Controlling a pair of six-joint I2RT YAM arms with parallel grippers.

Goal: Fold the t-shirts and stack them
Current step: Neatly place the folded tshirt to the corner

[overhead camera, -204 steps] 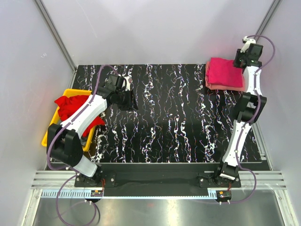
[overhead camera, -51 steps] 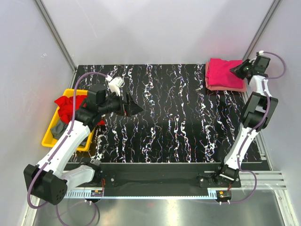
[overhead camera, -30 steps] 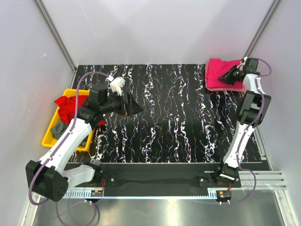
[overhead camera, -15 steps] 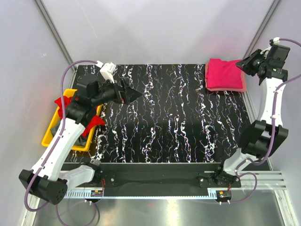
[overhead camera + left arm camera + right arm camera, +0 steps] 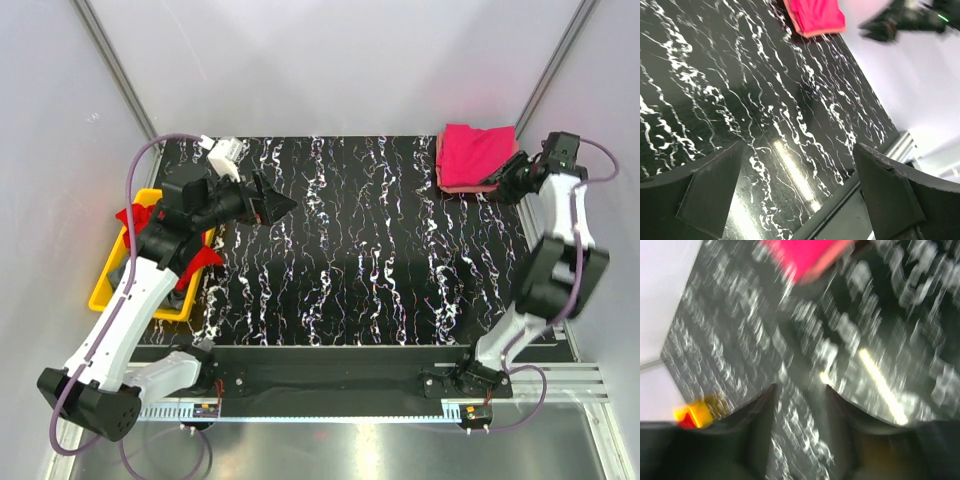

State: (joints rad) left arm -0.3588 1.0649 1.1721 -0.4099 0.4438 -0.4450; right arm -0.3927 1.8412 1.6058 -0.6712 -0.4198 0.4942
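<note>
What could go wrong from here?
The right gripper hovers beside the folded magenta cloth shirt stacked on the salmon one; a sideways move might snag and unfold them.
The crumpled red cloth shirt hangs over the rim of the yellow plastic bin; lifting it might drag the bin.

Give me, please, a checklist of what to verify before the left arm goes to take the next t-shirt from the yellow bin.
1. The left gripper is open and empty: ok, its fingers are spread wide with nothing between them.
2. The right gripper holds no cloth: ok, its jaws are apart and only the table shows between them.
3. The magenta t-shirt lies folded on the salmon t-shirt at the far right corner: ok.
4. The red t-shirt and the grey t-shirt are in the yellow bin: ok, both lie crumpled there.
5. The left gripper is above the bin: not ok, it hangs over the table beside it.
</note>
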